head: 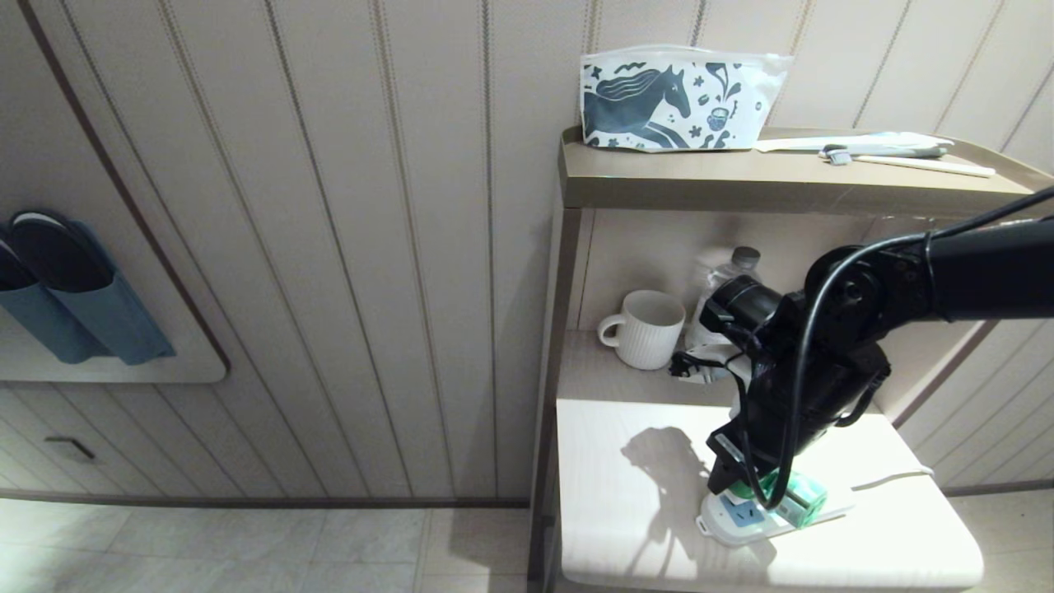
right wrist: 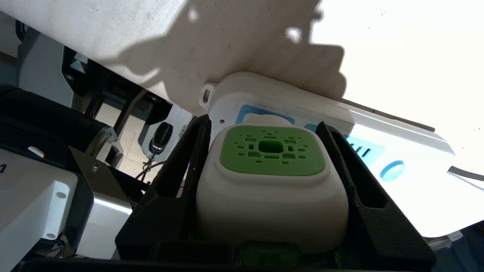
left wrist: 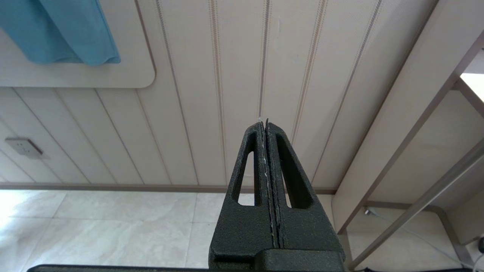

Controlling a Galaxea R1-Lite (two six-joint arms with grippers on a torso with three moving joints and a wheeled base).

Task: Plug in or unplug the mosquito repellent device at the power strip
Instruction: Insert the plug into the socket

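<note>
While you watched from the head view, the right gripper (head: 745, 486) reached down over the front edge of the white tabletop (head: 626, 461), its fingers clamped on the mosquito repellent device (head: 795, 498). That green and white device sat on the power strip (head: 741, 519), which lay near the tabletop's front edge with a thin white cord (head: 893, 478) trailing toward the right edge. On the shelf behind stood a ribbed white mug (head: 646, 328) and a clear water bottle (head: 729, 284); a horse-print pouch (head: 675, 97) rested on top.

From the left wrist view, you saw the left gripper (left wrist: 266, 124) with fingers pressed together, facing a panelled wall (left wrist: 227, 75) above a tiled floor (left wrist: 113, 219).

From the right wrist view, you saw both black fingers (right wrist: 189, 158) pressed against the device's white sides, its green top patch (right wrist: 272, 151) facing the camera, with the strip's light-blue socket faces (right wrist: 363, 147) just beyond.
</note>
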